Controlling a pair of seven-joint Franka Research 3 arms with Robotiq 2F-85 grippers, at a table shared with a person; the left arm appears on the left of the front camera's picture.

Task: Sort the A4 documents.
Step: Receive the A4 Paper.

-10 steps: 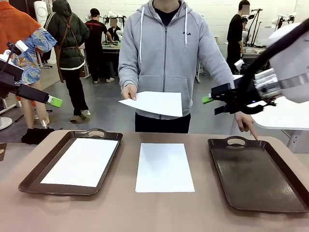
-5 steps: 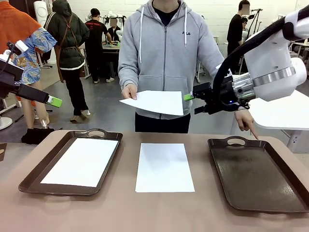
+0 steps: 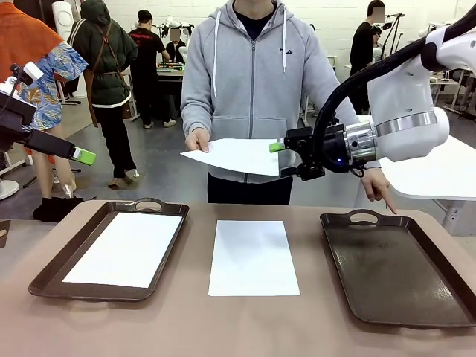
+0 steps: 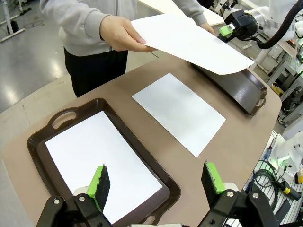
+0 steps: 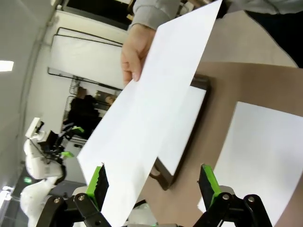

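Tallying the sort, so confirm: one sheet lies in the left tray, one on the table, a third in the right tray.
Wrong: the third sheet is held up by the person's hand, per the front view. The rest stands.

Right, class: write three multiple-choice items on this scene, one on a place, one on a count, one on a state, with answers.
1. Which tray holds a sheet? A. the left tray B. the right tray C. both
2. How many white sheets show? A. two B. three C. four
3. How does the right gripper stand? A. open B. shut on a tray handle C. shut on a sleeve
Answers: 1 A, the tray sheet lies in it and the right tray is bare; 2 B, that one, the table sheet and the held sheet in the person's hand; 3 A, its pads stand apart at the held sheet's edge.
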